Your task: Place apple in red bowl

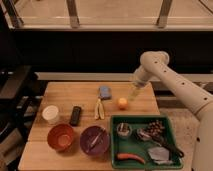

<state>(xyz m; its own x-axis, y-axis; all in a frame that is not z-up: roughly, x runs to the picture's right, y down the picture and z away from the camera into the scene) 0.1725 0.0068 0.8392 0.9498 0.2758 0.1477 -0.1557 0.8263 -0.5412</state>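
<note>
The apple (122,103) is a small round yellow-orange fruit on the wooden table (60,92), right of centre, just above the green tray. The red bowl (61,136) stands at the front left of the table, next to the purple bowl. My gripper (133,93) hangs from the white arm coming in from the right. It points down just right of and slightly behind the apple, some way above it. It does not touch the apple.
A purple bowl (94,139) with utensils stands right of the red bowl. A white cup (50,113), a black remote (75,115), a pair of pliers with pale yellow handles and a blue sponge (104,92) lie on the table. A green tray (172,131) at the front right holds a carrot (130,156) and other items.
</note>
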